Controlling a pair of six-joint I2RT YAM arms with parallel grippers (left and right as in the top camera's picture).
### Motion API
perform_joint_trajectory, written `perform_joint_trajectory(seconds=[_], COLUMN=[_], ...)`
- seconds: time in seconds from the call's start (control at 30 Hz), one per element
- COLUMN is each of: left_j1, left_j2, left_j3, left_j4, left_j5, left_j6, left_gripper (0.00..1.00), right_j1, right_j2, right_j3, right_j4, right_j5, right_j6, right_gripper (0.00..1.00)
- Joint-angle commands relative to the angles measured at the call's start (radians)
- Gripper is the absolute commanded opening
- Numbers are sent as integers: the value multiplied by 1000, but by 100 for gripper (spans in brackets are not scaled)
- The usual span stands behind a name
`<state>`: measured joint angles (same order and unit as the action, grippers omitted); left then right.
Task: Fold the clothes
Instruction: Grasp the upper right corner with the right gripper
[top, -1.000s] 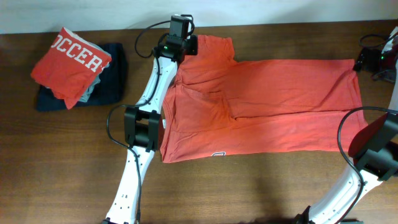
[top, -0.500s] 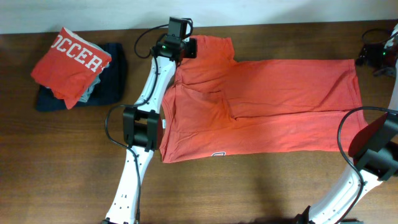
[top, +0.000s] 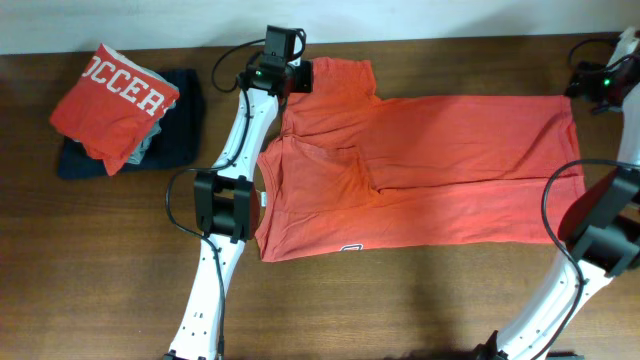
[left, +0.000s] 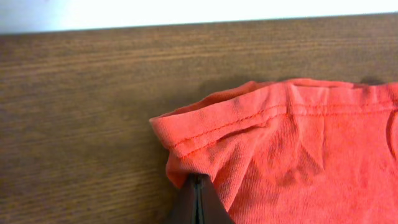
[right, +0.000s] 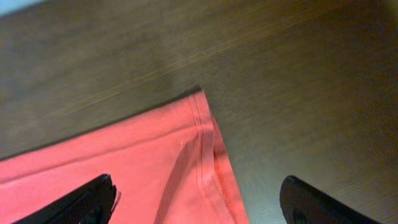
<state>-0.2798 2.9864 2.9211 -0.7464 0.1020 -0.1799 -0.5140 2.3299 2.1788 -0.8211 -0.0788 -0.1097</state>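
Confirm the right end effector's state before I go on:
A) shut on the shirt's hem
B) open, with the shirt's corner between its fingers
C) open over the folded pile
B: in the right wrist view, the right end effector has its fingers spread wide, and the shirt corner lies between them ungripped.
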Motion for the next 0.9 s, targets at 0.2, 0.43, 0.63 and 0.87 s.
perform_joint_trajectory(seconds=[0.2,0.43,0.63,0.87], left_j1=[4,8,8,8], left_j2=[-56,-56,-56,-56], left_j3=[25,25,25,25], left_j4=[-18,-22,-22,-23], left_j5=[6,3,3,3], left_j6=[-1,-1,-1,-1], left_gripper=[1,1,1,1], right_j1=[18,22,31,31], right_j2=[130,192,266,296], right_j3=[12,12,12,12], right_j4=[185,266,286,288], right_j5=[-15,-18,-19,-19], right_j6=[-51,-51,-52,-51], right_gripper=[91,89,83,73])
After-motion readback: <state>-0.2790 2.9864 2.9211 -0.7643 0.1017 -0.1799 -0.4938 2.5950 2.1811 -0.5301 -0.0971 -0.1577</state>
